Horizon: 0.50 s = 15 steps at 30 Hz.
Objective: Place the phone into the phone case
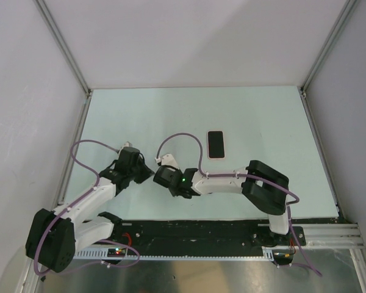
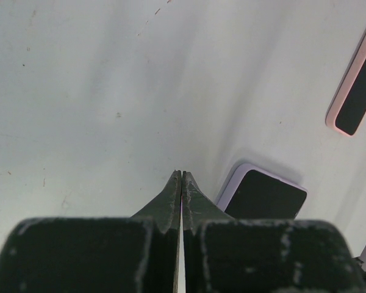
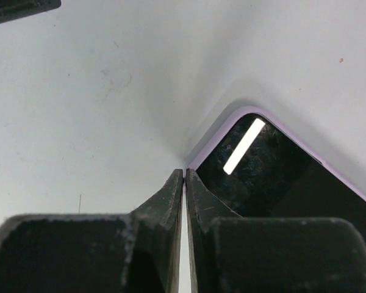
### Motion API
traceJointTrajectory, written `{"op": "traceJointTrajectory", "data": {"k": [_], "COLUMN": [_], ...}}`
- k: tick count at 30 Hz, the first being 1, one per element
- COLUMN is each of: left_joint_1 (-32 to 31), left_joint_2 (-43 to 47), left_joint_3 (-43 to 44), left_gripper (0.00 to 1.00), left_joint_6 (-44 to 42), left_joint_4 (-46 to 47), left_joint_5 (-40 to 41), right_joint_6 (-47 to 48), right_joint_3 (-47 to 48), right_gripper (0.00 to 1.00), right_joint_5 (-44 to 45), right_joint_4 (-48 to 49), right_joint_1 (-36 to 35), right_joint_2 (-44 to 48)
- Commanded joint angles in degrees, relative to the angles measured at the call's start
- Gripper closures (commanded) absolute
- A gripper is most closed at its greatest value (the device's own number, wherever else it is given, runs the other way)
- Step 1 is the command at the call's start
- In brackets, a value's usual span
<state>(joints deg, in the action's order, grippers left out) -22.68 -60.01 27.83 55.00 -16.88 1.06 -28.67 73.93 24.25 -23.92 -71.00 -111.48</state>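
Phone (image 3: 274, 177), a glossy black face with a thin lavender rim, lies flat on the pale bench (image 1: 262, 122). A bright strip of light reflects off its glass. One rounded corner sits just beside the tips of the right gripper (image 3: 184, 172), to their right; I cannot tell whether they touch it. The right gripper's fingers are pressed together with nothing between them.

The left wrist camera also shows a dark slab with a lavender edge (image 2: 265, 196) lying flat just right of the left gripper (image 2: 181, 174), and it appears to be the same phone. The left gripper's fingers are also together and hold nothing, their tips low over bare bench.

Farther out, well apart from both grippers, a second dark slab (image 1: 216, 144) with a pale pink rim lies flat near the middle of the bench. I cannot tell whether it is a case or another phone. Seen from overhead, the two wrists meet at the near middle of the bench, hiding the lavender-rimmed phone.
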Motion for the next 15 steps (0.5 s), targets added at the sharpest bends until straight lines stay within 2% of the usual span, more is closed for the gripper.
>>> {"op": "traceJointTrajectory", "data": {"k": [1, 4, 7, 11, 15], "left_joint_1": [0.30, -1.62, -5.88, -15.06, -22.95], "left_joint_2": [1.10, 2.37, 2.85, 2.42, -0.81], "left_joint_3": [-0.55, -2.67, -4.27, -5.28, -3.57], "left_gripper": [1.00, 1.00, 1.00, 0.99, 0.99], "left_joint_6": [0.78, 4.29, 10.28, 19.87, 26.00], "left_joint_4": [1.50, 1.40, 0.83, 0.56, 0.59], "left_joint_5": [-0.18, 2.17, 6.78, 13.17, 16.18], "right_joint_6": [-1.96, -0.67, -0.09, -0.35, 0.63], "right_joint_3": [-3.37, -3.36, -3.36, -4.15, -6.05], "right_gripper": [0.89, 0.81, 0.78, 0.80, 0.80], "right_joint_5": [-6.86, -4.40, -3.56, -4.36, -7.69], "right_joint_4": [-0.53, -0.23, -0.49, -2.00, -0.66], "right_joint_1": [1.71, 3.32, 6.07, 11.17, 15.04], "right_joint_2": [2.81, 10.79, 17.40, 20.09, 19.78]}}
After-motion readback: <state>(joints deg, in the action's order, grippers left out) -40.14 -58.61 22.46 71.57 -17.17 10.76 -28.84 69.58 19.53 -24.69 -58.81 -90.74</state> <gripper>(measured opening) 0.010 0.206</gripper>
